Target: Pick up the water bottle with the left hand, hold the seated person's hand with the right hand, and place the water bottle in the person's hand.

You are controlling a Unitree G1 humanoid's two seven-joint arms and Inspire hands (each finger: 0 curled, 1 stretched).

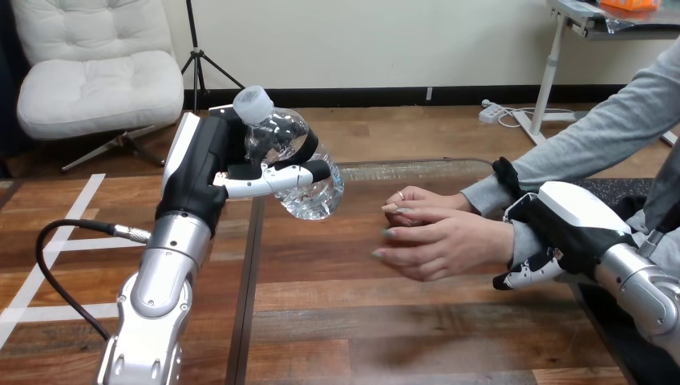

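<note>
We see left hand (200,160) curled round the clear, rounded plastic water bottle (309,192), white cap (253,104) tilted, above glossy wooden table (361,321) | right hand (573,220) clasping person's grey-sleeved wrist (525,241) | person's hands (433,237) stacked, apart from bottle

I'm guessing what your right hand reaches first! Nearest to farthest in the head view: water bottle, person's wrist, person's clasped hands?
1. The person's wrist, at the right: the right hand is curled round it.
2. The person's clasped hands, just left of the wrist.
3. The water bottle, far left, held in the left hand.
</note>
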